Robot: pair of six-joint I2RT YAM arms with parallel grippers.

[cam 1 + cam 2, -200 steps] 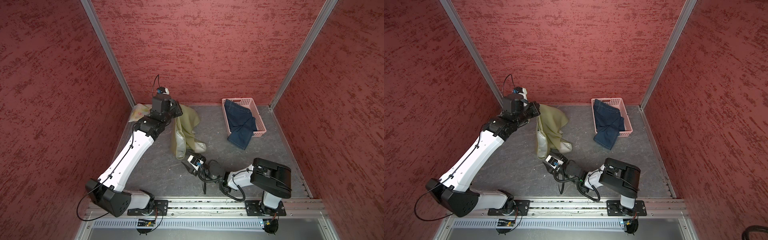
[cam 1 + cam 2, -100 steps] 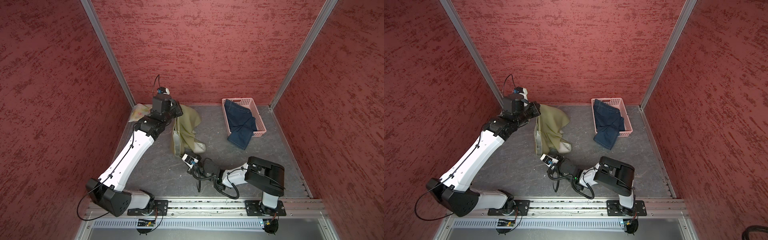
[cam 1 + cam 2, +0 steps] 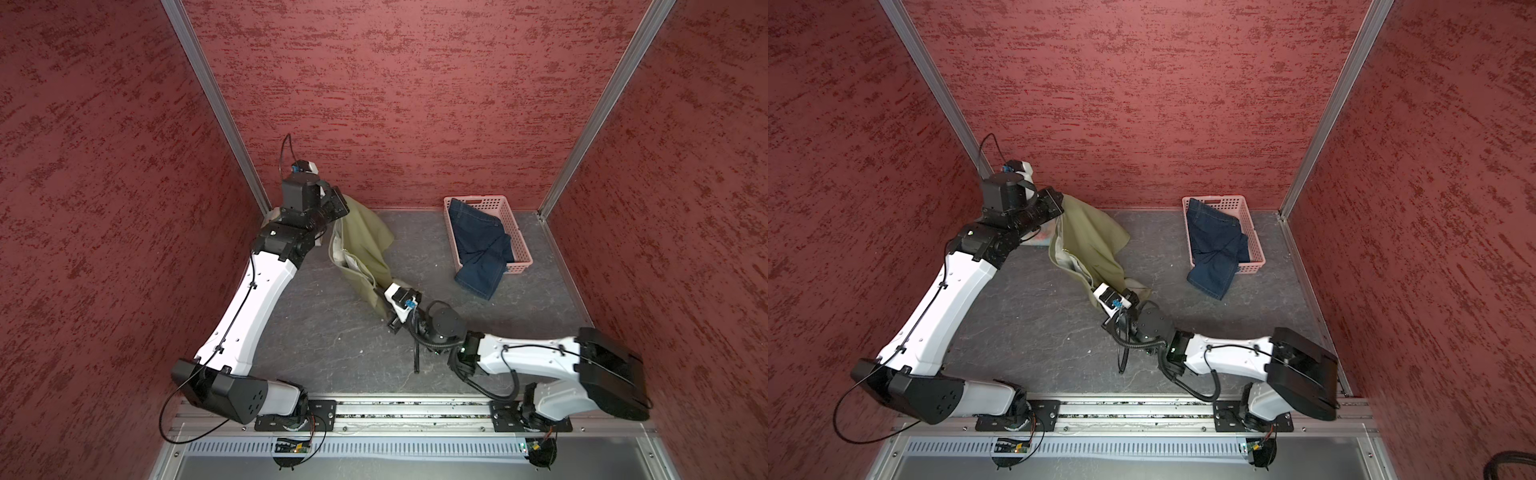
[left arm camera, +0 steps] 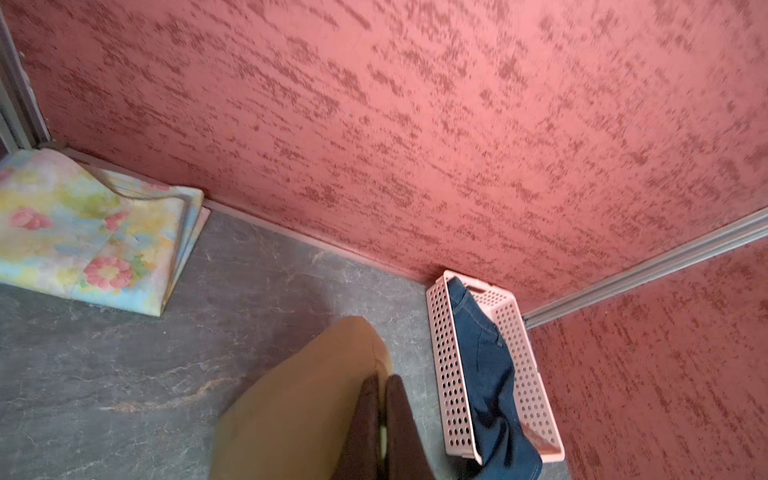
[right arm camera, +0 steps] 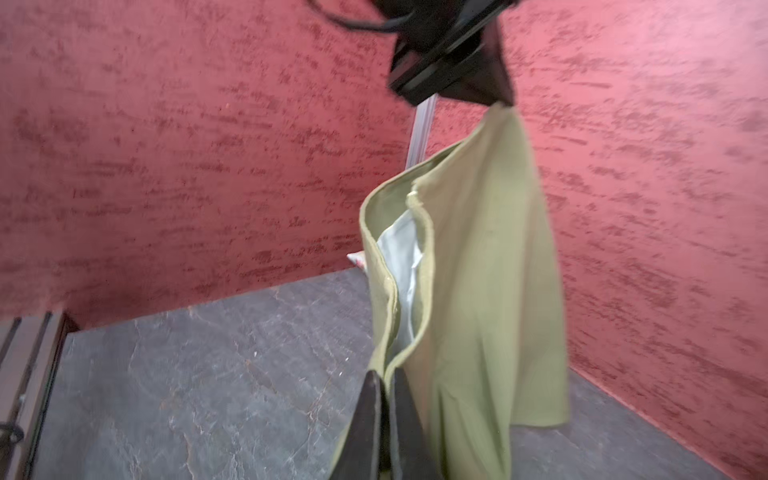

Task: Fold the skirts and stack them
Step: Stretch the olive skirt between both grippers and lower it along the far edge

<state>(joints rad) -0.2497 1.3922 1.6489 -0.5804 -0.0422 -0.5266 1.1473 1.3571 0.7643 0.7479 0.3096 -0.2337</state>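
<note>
The left fingers (image 4: 363, 428) and right fingers (image 5: 365, 419) were clamped on the green skirt (image 3: 365, 232); stretching it taut before lowering should fold flat.

Grey floor (image 3: 324, 332) centre open; hanging olive skirt (image 3: 365, 237), pink basket (image 3: 490, 203) obstruct rear.

The left arm (image 3: 257, 307) and right arm (image 3: 523, 357) wear glossy white shells between bulky black joint housings. Thin black cables (image 3: 160, 419) loop outside, and a ribbed hose (image 3: 1138, 343) wraps the right wrist. The left tool (image 4: 382, 380) and right tool (image 5: 387, 374) have dark brown fingers.
</note>
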